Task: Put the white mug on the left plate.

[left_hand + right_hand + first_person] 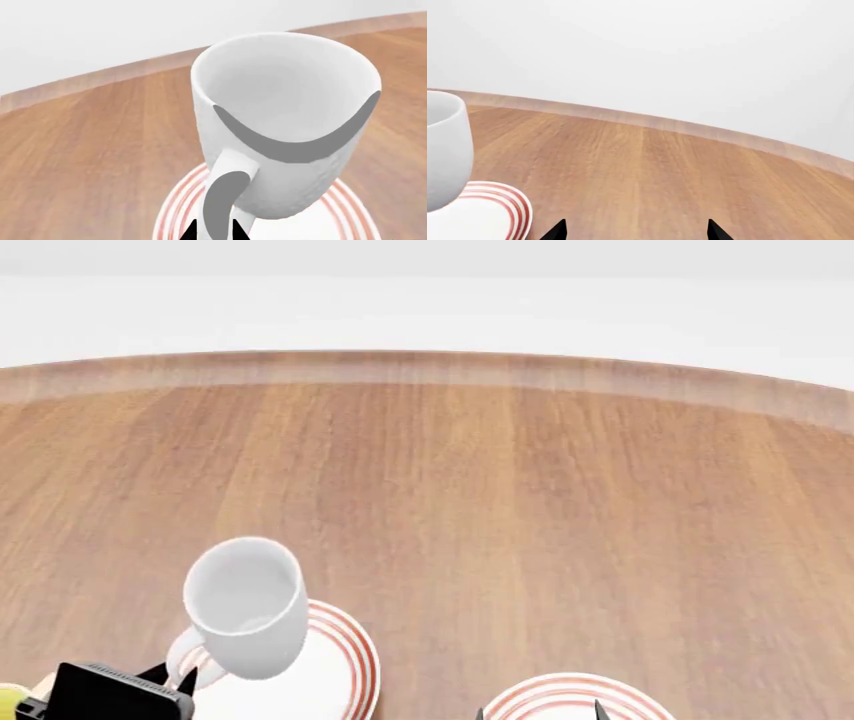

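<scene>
In the left wrist view the left claw [213,234] pinches the white mug [287,125] by its handle, tilted over the left plate [172,210]; the head view places them at the surface's [534,490] near-left edge; the right wrist view shows the right claw [635,231] spread, empty, farther off.

Wooden table [534,490] (white wall [660,55] behind)

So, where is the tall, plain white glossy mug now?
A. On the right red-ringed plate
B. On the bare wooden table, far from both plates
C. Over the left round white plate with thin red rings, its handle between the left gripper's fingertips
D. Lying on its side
C: the tall white mug is tilted over the left red-ringed plate, and its handle sits between the left gripper's fingertips.
</scene>
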You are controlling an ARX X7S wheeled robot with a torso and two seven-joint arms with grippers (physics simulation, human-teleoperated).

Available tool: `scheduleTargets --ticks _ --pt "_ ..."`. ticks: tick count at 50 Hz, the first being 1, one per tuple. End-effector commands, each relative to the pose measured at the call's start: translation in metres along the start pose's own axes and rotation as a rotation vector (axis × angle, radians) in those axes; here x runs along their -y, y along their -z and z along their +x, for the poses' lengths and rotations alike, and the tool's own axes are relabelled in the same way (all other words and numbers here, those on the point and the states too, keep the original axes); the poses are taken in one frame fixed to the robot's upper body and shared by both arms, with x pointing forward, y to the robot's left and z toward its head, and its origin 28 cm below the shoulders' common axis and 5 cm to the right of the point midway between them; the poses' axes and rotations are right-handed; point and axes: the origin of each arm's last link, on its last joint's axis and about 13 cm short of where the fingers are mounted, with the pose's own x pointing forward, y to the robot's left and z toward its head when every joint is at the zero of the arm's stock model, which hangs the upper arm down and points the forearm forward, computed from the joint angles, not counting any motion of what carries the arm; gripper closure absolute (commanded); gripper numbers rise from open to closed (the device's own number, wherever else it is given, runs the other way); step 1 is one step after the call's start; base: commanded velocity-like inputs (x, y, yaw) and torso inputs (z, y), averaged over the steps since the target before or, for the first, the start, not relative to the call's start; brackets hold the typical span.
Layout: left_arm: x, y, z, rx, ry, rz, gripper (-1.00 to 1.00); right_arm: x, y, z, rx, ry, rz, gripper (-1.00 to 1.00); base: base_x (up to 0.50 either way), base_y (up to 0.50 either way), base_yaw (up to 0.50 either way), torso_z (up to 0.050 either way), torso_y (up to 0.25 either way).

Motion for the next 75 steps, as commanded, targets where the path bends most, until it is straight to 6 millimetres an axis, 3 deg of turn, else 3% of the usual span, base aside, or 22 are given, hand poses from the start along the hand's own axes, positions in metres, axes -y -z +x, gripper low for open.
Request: scheduleTargets --ticks 1,62,63,75 --pt "-0.001 0.002 0.006 -0.007 0.001 -0.021 1.0 0.0 0.001 0.001 -0.002 0.0 -0.001 -1.0 0.0 0.0 0.0 0.0 0.0" --pt "0.0 0.031 0.029 -0.098 -0.045 -0.057 1.0 0.0 0.001 0.001 0.0 0.0 0.0 -1.0 0.0 0.0 0.0 0.0 0.0" --pt "-0.001 0.03 0.03 -0.1 -0.058 -0.059 -1.0 0.0 0.001 0.001 0.0 0.0 -0.001 -1.0 0.0 0.0 0.0 0.0 0.0" --pt "-0.002 0.027 0.029 -0.089 -0.07 -0.053 -1.0 0.0 0.001 0.001 0.001 0.001 0.0 -1.0 0.0 0.0 0.0 0.0 0.0"
